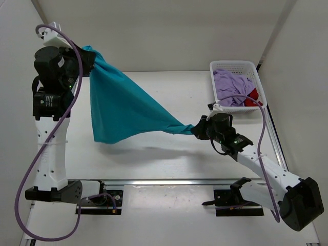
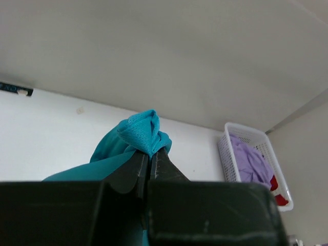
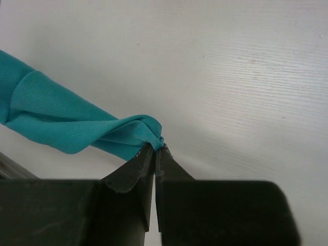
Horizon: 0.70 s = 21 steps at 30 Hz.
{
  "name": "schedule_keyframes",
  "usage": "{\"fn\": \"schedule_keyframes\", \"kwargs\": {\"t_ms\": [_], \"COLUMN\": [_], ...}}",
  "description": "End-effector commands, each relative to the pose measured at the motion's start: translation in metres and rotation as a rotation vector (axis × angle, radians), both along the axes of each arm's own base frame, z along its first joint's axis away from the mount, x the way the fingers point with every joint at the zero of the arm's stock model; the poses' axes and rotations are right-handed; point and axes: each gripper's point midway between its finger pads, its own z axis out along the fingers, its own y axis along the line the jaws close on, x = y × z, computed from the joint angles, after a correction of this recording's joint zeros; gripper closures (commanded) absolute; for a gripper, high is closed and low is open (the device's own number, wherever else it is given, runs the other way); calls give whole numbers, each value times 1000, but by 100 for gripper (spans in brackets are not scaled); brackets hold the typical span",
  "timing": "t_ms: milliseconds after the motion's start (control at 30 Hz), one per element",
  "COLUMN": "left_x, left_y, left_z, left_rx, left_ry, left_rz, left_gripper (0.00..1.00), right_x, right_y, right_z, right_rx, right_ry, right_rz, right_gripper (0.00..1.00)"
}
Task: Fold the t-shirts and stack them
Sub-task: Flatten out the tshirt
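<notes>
White table (image 1: 169, 89), plain walls. Teal t-shirt (image 1: 123, 110) hangs off the surface, stretched between 2 arms. Left gripper (image 2: 149, 158) is clamped on 1 bunched corner up high. Right gripper (image 3: 156, 149) pinches the twisted opposite end low, probably to spread it for folding. Lavender t-shirt (image 1: 230, 84) and red t-shirt (image 1: 251, 102) sit in basket (image 1: 233, 63).

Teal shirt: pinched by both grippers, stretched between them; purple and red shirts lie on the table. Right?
No: the purple shirt and red shirt sit in the white basket, not on the table; the top view shows it. The left gripper and right gripper do pinch the teal shirt, stretched between them.
</notes>
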Motion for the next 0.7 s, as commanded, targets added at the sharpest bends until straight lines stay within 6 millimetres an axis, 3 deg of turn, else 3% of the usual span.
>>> {"fn": "schedule_keyframes", "kwargs": {"t_ms": [0, 133, 200, 233, 300, 333, 367, 400, 433, 467, 500, 600, 633, 667], "left_x": [21, 63, 96, 104, 150, 170, 193, 221, 230, 240, 237, 236, 234, 225], "left_y": [-2, -6, -9, -16, -34, -45, -56, -71, -82, -93, -91, -82, -70, -63], "left_z": [-60, -158, -219, -227, -258, -300, -257, -242, -234, -237, -243, -230, -227, -239], "left_rx": [44, 67, 87, 92, 101, 116, 117, 129, 108, 19, 0, -34, -5, 34], "left_ry": [189, 385, 479, 486, 542, 629, 560, 526, 491, 435, 455, 456, 460, 506], "left_rz": [-7, -25, -5, -17, -40, -60, -73, -67, -76, -118, -121, -113, -100, -90], "left_gripper": [100, 100, 100, 100, 100, 100, 100, 100, 97, 76, 68, 38, 34, 25], "right_x": [15, 25, 32, 32, 41, 43, 46, 53, 57, 69, 74, 87, 90, 89], "right_y": [-1, -1, -6, -6, -9, -10, -11, -13, -16, -20, -20, -18, -23, -15], "right_z": [0, -17, -26, -29, -36, -37, -37, -31, -29, -18, -9, 14, 18, 21], "right_rx": [25, 27, 19, 19, 10, 3, -8, -32, -43, -59, -59, -102, -123, -148], "right_ry": [-6, 26, 54, 68, 89, 94, 90, 71, 76, 45, 24, -30, -41, -72], "right_rz": [-16, -14, -35, -38, -61, -71, -80, -90, -103, -121, -126, -126, -148, -121], "right_gripper": [100, 100, 100, 100, 99, 100, 100, 100, 100, 100, 100, 100, 100, 100]}}
